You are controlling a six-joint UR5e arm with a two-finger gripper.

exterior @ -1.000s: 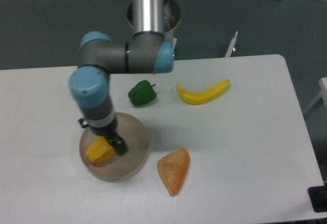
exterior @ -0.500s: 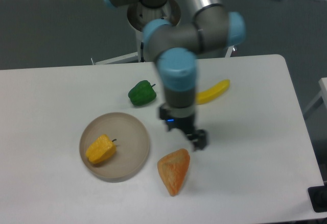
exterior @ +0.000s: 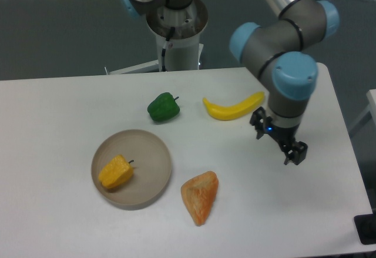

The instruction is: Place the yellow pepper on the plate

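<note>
Since the earlier frame your pincer (exterior: 292, 153) swung off to three o'clock, carrying nothing, opening unclear. Yellow pepper (exterior: 116, 172) lies in the plate (exterior: 154, 152); task looks done.

Even, bright overhead light, soft faint shadows under objects on the white desk (exterior: 70, 105), mild glare on the metal arm, overall slightly soft focus, low resolution
</note>
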